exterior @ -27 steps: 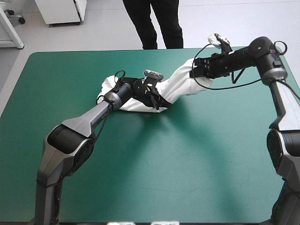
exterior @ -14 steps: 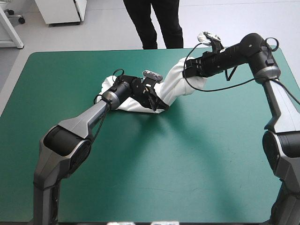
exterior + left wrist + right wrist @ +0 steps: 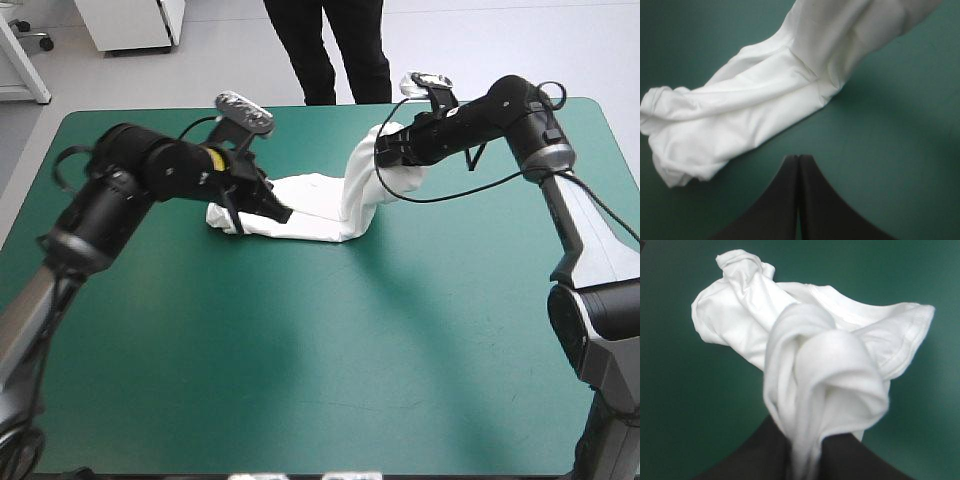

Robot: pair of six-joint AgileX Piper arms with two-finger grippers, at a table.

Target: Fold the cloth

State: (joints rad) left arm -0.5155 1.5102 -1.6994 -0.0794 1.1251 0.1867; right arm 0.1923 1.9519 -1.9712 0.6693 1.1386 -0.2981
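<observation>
The right claw (image 3: pixel 388 150) pinches a raised, bunched end of the shirt (image 3: pixel 305 212), the rest lying crumpled on the table (image 3: pixel 300 350) just ahead of the left claw (image 3: pixel 799 158), which is pressed together and empty, so a pull may drag the unpinned heap or slip the bunch free.

Table (image 3: pixel 330 370) with a teal-green cover (image 3: pixel 900 130), far corners rounded, cover lying smooth and flat

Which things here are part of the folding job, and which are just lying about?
In the job:
T-shirt, one end on the table, the other lifted
right gripper, shut on the T-shirt
left gripper, shut and empty, the T-shirt just ahead of it

Lying about:
nothing loose shows; only the table itself
</observation>
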